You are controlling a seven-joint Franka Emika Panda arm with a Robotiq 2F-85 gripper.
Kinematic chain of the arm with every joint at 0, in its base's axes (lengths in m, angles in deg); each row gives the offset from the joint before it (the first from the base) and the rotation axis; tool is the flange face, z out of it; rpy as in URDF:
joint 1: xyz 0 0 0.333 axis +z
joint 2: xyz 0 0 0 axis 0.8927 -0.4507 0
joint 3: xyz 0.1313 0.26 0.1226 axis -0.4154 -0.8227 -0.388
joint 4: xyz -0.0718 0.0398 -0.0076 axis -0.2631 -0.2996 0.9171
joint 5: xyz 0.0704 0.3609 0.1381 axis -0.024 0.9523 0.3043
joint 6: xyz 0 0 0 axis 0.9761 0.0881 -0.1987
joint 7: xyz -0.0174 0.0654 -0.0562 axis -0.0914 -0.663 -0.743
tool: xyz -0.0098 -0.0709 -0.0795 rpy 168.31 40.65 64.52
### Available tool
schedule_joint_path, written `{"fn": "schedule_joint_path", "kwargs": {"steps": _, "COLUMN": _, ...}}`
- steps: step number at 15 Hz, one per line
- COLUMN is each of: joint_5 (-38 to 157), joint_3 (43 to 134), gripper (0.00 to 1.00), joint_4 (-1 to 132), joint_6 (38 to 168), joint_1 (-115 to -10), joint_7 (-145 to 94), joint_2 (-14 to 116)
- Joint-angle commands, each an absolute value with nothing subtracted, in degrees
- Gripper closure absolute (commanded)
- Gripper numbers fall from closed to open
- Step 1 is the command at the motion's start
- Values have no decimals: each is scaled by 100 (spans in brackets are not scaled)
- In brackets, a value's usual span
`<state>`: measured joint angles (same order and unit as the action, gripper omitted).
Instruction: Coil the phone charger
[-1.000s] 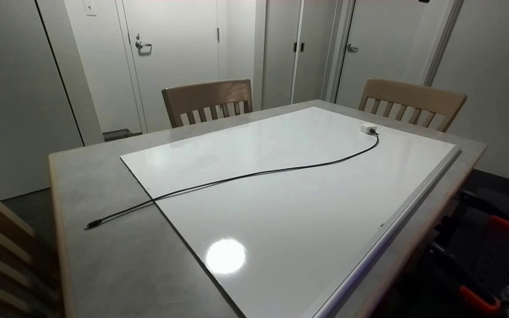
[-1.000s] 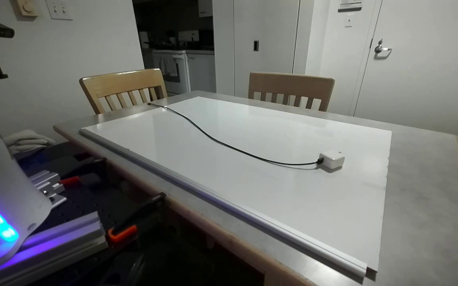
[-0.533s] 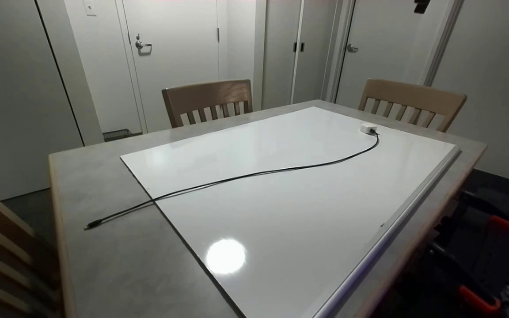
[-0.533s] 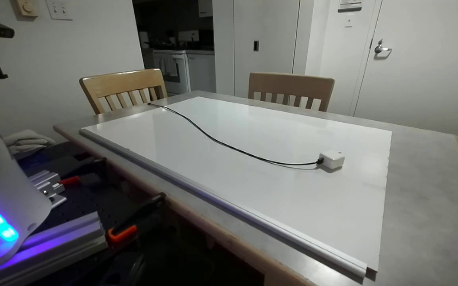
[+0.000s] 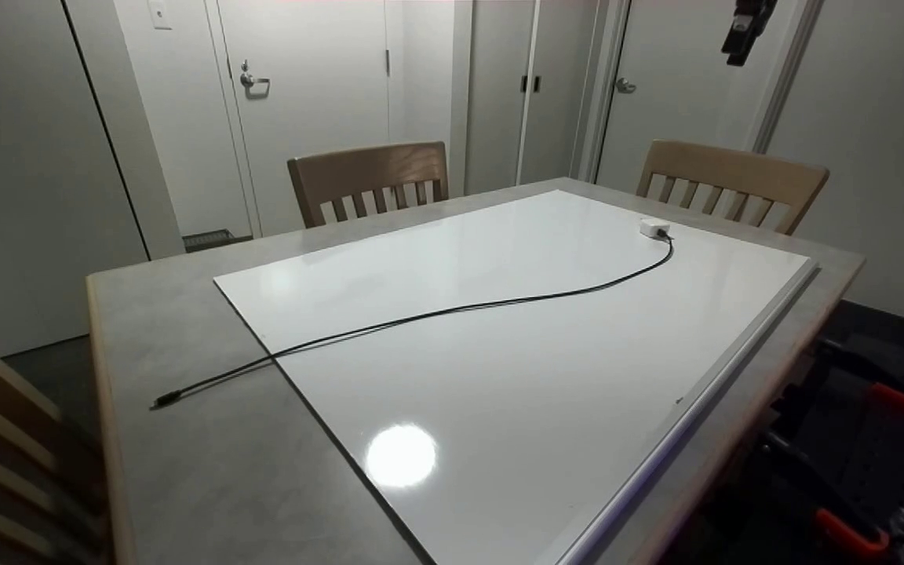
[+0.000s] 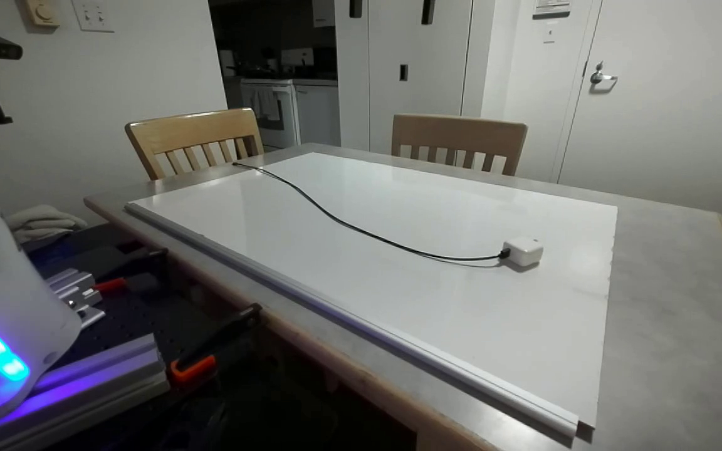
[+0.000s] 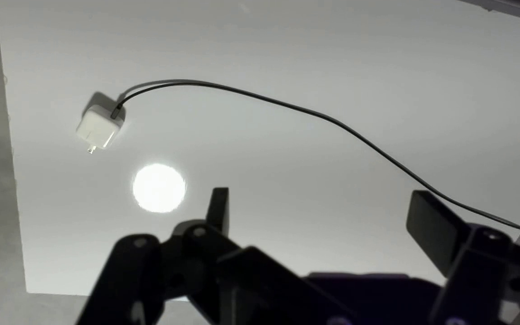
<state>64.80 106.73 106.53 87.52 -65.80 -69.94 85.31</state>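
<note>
1 black charger cable [image 7: 326, 117] lies S-curved across whiteboard [image 7: 287, 158], white adapter [image 7: 99, 129] at 1 end; gripper [image 7: 323, 211] overhead, jaws spread wide.

Grey table [image 5: 248, 471], wooden chairs [image 6: 459, 134], pale walls [image 6: 129, 75], white door [image 6: 674, 106], dark kitchen [image 6: 276, 56]

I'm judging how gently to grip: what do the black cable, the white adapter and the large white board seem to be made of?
Cable: probably rubbery plastic, smooth-looking, bending in soft curves.
Adapter: likely hard plastic, fairly glossy, with rounded corners and a bright edge.
Board: glossy coating, showing a round glare; laminate or enamelled metal, I can't tell.
</note>
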Motion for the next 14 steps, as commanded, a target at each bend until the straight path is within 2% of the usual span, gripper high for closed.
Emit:
{"fn": "schedule_joint_path", "kwargs": {"steps": 1, "joint_5": 6584, "joint_3": 10494, "gripper": 0, "joint_4": 10644, "joint_6": 8785, "joint_1": -6796, "joint_7": -7077, "joint_2": 8461}}
{"fn": "schedule_joint_path", "kwargs": {"steps": 8, "joint_5": 6389, "joint_3": 10497, "gripper": 0, "joint_4": 10496, "joint_6": 9030, "joint_1": -6899, "joint_7": -7044, "joint_2": 8008}}
{"fn": "schedule_joint_path", "kwargs": {"steps": 14, "joint_5": 6554, "joint_3": 10557, "gripper": 0, "joint_4": 10154, "joint_6": 9540, "joint_1": -7134, "joint_7": -7180, "joint_2": 7040}}
